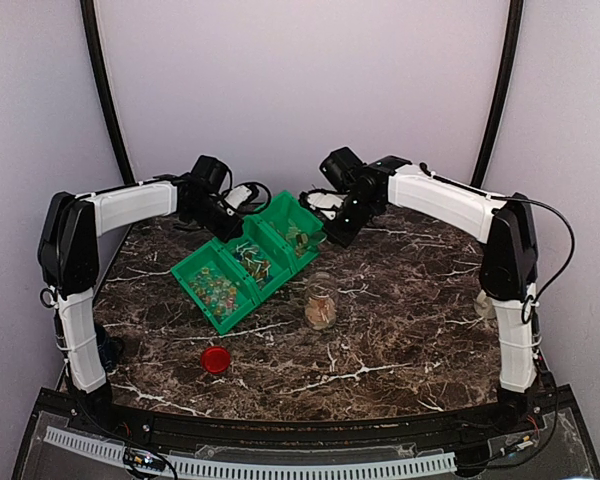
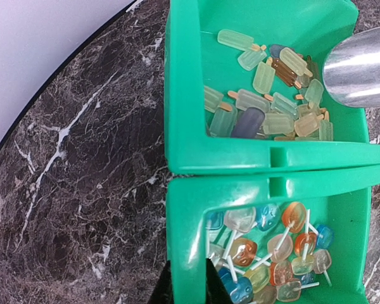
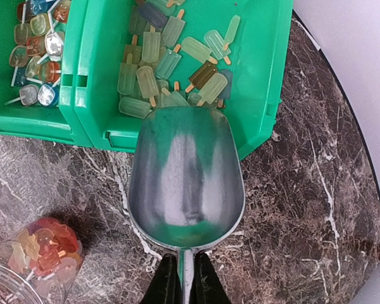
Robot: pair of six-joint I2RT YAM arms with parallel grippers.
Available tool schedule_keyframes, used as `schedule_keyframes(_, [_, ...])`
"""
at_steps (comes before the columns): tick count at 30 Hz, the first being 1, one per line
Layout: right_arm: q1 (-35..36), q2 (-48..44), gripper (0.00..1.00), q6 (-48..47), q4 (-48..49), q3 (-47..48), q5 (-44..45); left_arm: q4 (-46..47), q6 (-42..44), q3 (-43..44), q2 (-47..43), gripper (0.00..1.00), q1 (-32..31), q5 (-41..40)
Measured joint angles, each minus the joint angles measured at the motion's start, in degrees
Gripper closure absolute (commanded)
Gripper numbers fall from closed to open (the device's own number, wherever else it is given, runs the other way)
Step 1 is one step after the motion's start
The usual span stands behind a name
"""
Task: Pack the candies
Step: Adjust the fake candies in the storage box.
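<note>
Looking down on a dark marble table (image 1: pixel 400 330) with three green bins (image 1: pixel 278 212) in a diagonal row near the middle of the top view. Got the left gripper (image 2: pixel 187 288) pinched onto the wall of the lollipop bin (image 2: pixel 183 215), right at the bottom edge of the left wrist view. Got the right gripper (image 3: pixel 180 278) clamped tight on the handle of a metal scoop (image 3: pixel 187 171), bottom centre of the right wrist view. Can see the scoop's mouth poking over the front wall of the popsicle bin (image 3: pixel 266 76), nose right at the edge of the pile.

Finding the candies (image 3: pixel 158 63) mostly in the bins: pale popsicle shapes in that one, round ones on sticks next door at the upper left, mixed colours in the third bin (image 1: pixel 192 268) toward the lower left of the row in the top view. Also spotting some orange and yellow ones in a clear jar (image 3: pixel 25 266), lower left corner of the right wrist view, lid off, standing apart from the bins. Noticing a red lid (image 1: pixel 215 360) flat on the table, below and left of the jar in the top view.
</note>
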Motion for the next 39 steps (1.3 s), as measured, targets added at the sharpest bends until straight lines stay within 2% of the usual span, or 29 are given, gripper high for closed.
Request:
schedule_keyframes(13, [0.0,7.2,1.0,-0.5,-3.8,7.2,0.0,0.7,2.3,-0.3,0.0,1.0,-4.1,-8.2])
schedule_keyframes(22, [0.0,7.9,1.0,-3.2,-3.0,7.0,2.5,2.3,2.5,-1.0,0.0,1.0,-4.4,-9.3])
schedule_keyframes(27, [-0.1,3.7,1.0,-3.7,2.3,1.3,4.9,2.3,-1.2,-1.0,0.1,1.0,-1.9,-2.9])
schedule_keyframes(32, [-0.7,-7.0,1.0,-2.0,10.0,-8.7,5.1,3.6,-7.1,-0.9,1.1,1.0,2.5,5.3])
schedule_keyframes(39, [-1.9,-18.4,1.0,1.7,21.8,-17.5,3.2,5.7,-15.5,-0.9,5.2,1.0,7.2,16.6])
